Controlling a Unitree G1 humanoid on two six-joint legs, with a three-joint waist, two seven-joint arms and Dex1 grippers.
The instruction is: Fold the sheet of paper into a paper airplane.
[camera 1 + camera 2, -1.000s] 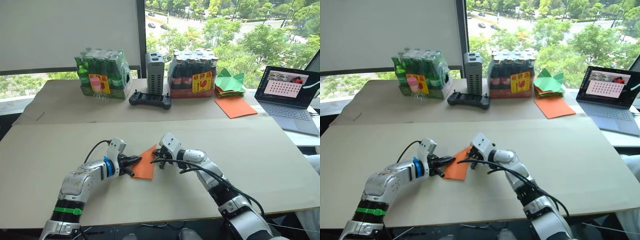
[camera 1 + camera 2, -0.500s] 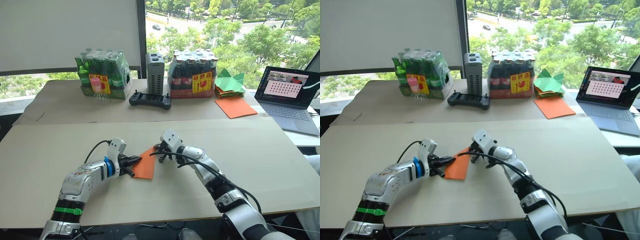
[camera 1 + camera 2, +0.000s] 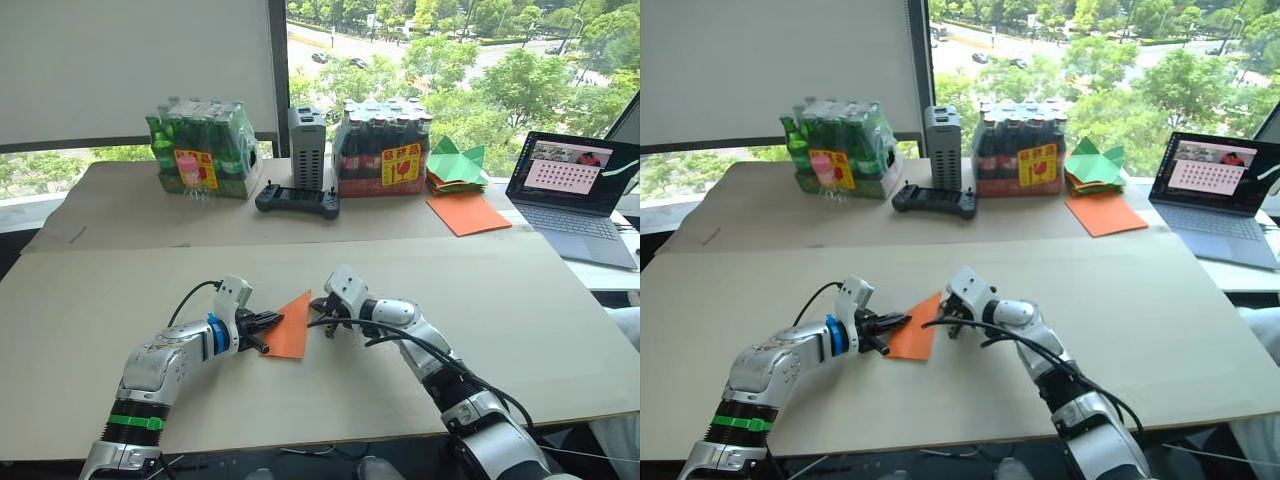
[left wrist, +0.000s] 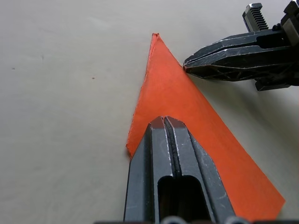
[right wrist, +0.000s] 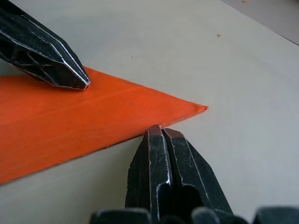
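The airplane (image 3: 289, 327), folded to a flat orange triangle, lies on the near middle of the table (image 3: 540, 300). It is pressed at its left edge by the closed left gripper (image 4: 164, 122). The right gripper (image 5: 161, 132), fingers together, touches its right edge.

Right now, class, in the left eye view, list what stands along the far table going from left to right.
Pack of green bottles → grey box → pack of dark bottles → green folded papers → laptop.
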